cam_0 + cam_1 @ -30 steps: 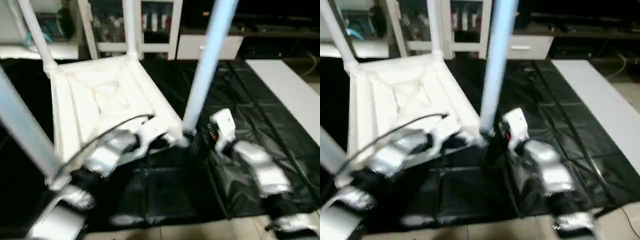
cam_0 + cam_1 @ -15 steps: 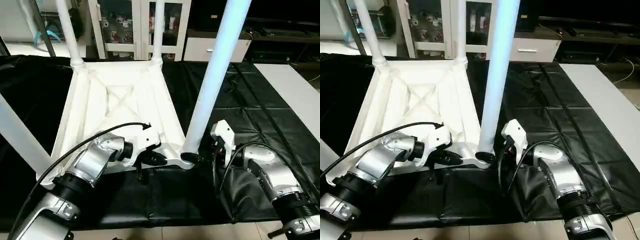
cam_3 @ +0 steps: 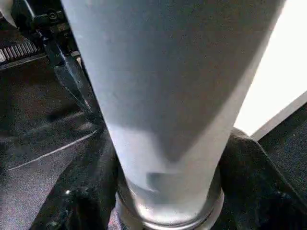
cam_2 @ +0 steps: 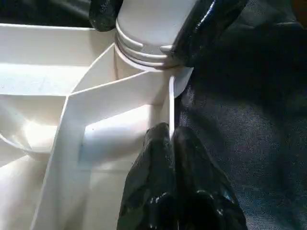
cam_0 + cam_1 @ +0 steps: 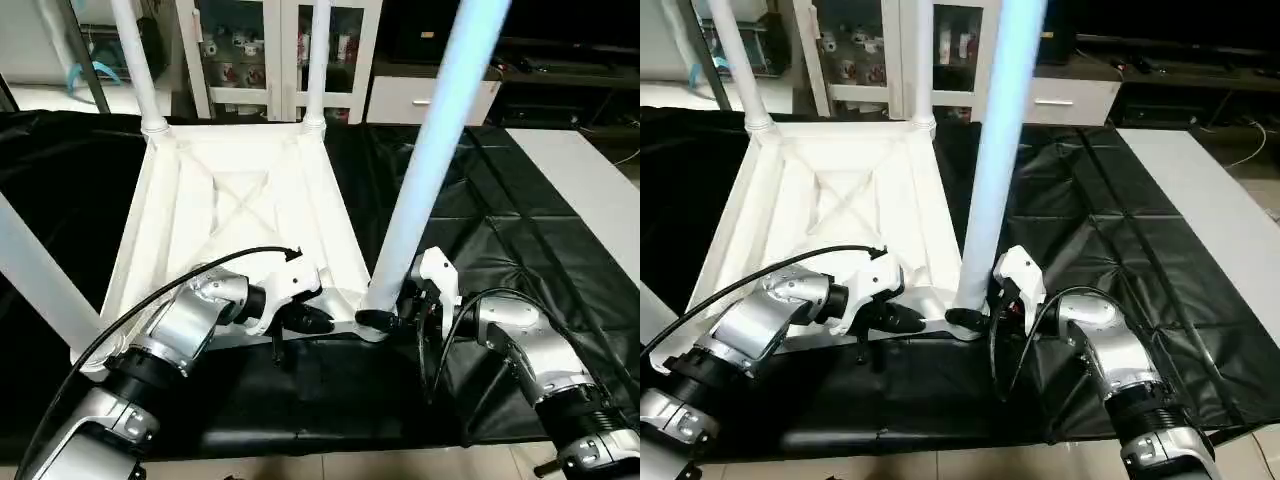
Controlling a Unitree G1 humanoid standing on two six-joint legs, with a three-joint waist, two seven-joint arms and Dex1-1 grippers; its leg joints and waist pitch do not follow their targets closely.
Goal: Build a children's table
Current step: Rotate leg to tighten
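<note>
The left gripper (image 5: 312, 318) was pinched closed on the near rim of the table top (image 5: 235, 210), which lay ribbed side up on the black-covered table (image 5: 500, 230). Just right of it, the right gripper (image 5: 975, 318) clasped the foot of the near-right leg (image 5: 430, 150), upright in its corner socket.

Glossy white plastic top (image 5: 240, 215)
</note>
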